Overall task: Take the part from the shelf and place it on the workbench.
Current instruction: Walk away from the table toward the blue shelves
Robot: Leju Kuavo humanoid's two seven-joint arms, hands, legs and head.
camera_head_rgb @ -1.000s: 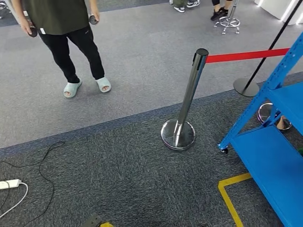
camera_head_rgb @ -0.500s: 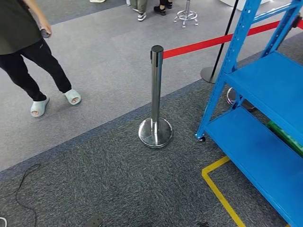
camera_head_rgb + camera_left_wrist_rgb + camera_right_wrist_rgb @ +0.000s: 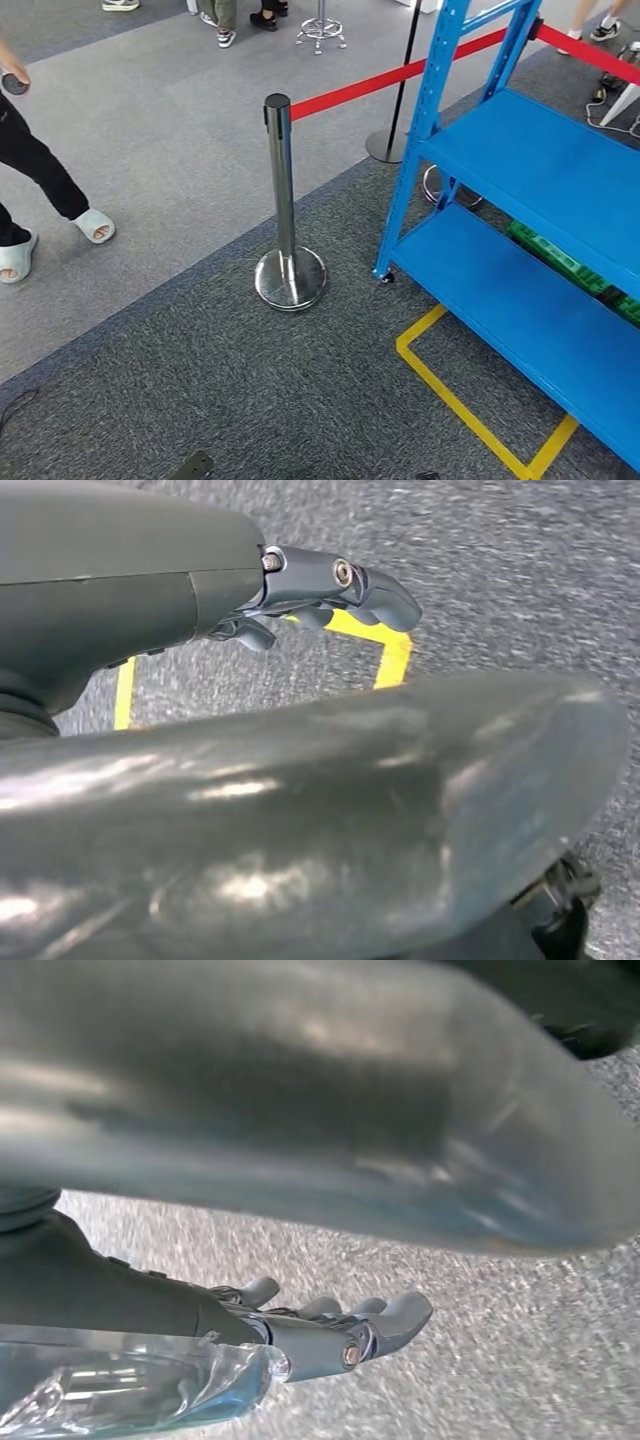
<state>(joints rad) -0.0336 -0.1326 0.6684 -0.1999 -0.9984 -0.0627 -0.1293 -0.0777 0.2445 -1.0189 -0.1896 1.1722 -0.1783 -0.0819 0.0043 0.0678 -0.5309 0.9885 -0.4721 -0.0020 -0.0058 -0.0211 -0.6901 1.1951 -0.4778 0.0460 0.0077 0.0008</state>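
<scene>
The blue shelf [image 3: 528, 160] runs off the right edge; the person [image 3: 30, 170] at left is cut to legs; the carpet [image 3: 513, 570] under the left wrist is blurred.

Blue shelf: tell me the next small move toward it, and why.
Probably keep turning right and step closer: the blue shelf sits off to the right, past the yellow floor marking, and both the left hand and right hand hold a shiny silver object.
</scene>
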